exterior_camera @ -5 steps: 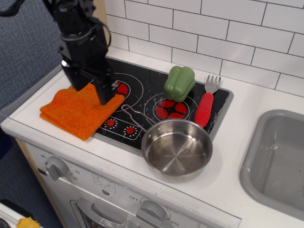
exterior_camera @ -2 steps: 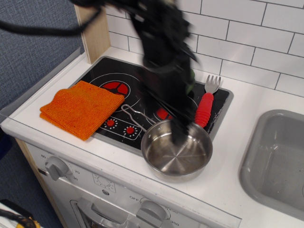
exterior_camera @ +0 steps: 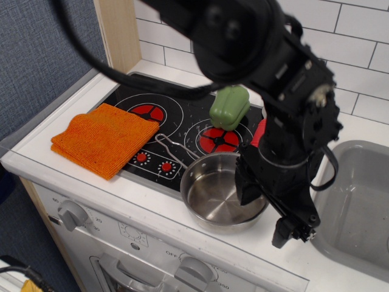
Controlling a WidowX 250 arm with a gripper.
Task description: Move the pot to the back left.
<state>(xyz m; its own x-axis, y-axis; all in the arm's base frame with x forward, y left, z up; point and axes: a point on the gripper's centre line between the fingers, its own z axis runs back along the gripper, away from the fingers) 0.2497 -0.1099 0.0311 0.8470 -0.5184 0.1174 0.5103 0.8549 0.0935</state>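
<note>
observation.image, the only view: the gripper (exterior_camera: 285, 222) sits low at the pot's right side, over the white counter (exterior_camera: 91, 182) btw pot and sink (exterior_camera: 358, 201). The dark fingers point down and toward the near edge, and are wide open, but the arm's bulk hides how they stand, so I can't tell if it's on the rim. The pot (exterior_camera: 213, 198) is at the near right of the stove, half on the black cooktop (exterior_camera: 182, 109), half on the counter, upright and empty, its right rim covered by the arm. Its wire handle (exterior_camera: 170, 151) runs left and far, across the cooktop toward the knob dots. Further out: green pepper (exterior_camera: 229, 106) just far of the pot, on the far side of the right burner, a red fork handle (exterior_camera: 258, 131) peeking out behind the arm, orange cloth (exterior_camera: 103, 139) over the cooktop's left near corner. Risks, as I judge them: w/ the gripper on the side away from the handle, a thin-rim pinch may slip or tip the pot. A straight route to the far left burner (exterior_camera: 148, 112) passes close to the pepper, so a low carry could knock it; the trailing handle could snag the cloth. The pot is near the counter edge, so a bad nudge might push it off.
</note>
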